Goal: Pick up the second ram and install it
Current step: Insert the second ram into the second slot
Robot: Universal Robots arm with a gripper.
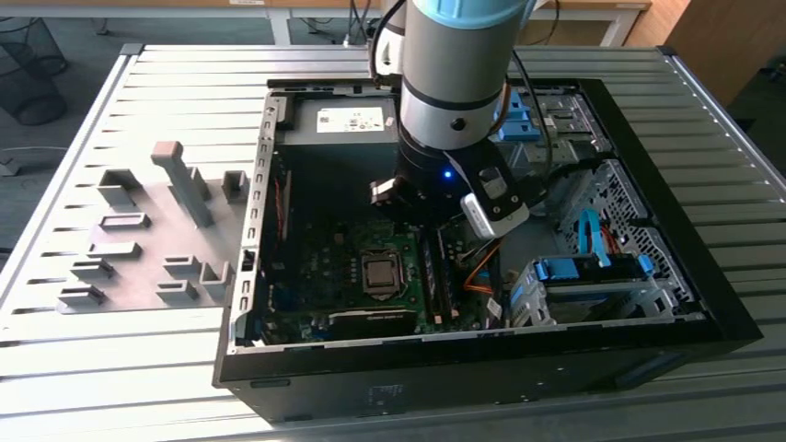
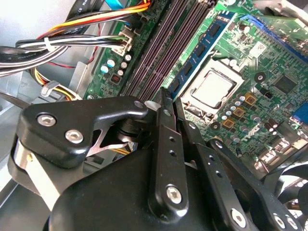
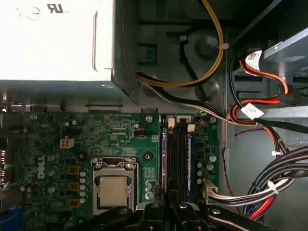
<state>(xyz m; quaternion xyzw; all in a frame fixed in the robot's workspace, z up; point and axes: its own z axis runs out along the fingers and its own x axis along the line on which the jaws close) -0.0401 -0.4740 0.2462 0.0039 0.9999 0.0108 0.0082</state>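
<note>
Second ram (image 2: 198, 52) looks to be standing in the slot beside the processor socket (image 2: 211, 89) (whether it is fully latched I cannot tell). The gripper (image 2: 165, 98) hangs just over the slots, fingers drawn together with nothing visible between them.

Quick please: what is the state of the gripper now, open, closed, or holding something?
Gripper: fingers closed together above the motherboard's memory slots; whether a ram stick sits between them cannot be told.

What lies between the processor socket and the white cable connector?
In the first wrist view, the dark memory slots lie between the processor socket and the white cable connector.
</note>
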